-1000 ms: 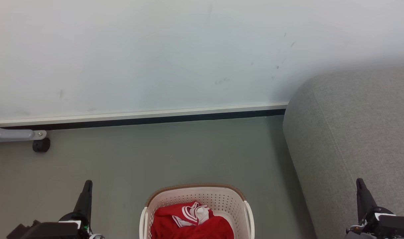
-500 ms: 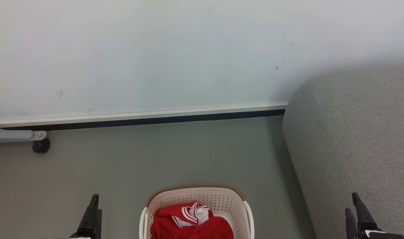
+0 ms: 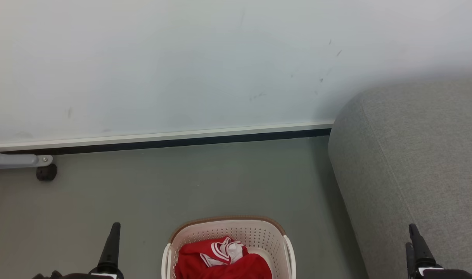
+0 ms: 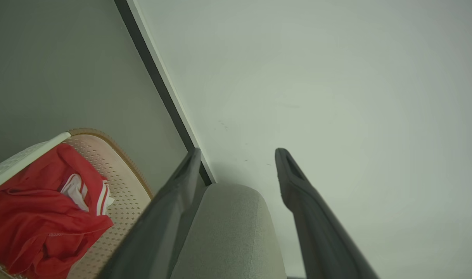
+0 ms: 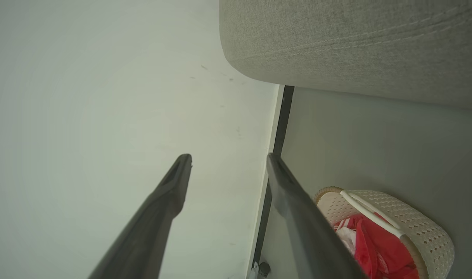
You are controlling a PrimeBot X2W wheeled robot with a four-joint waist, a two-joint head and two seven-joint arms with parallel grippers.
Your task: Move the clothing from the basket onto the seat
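Clothing (image 3: 220, 261) lies bunched in the basket (image 3: 228, 224) — red fabric with a fold of white striped trim on top. The basket stands on the grey floor (image 3: 220, 182), at the bottom middle of the head view. The seat (image 3: 414, 155) sits to its right, apart from it, one rounded corner close to the wall (image 3: 181, 58). The left gripper (image 4: 239, 153) hangs left of the basket, fingers spread wide and empty. The right gripper (image 5: 229, 157) — also wide and empty — shows against the seat's fabric.
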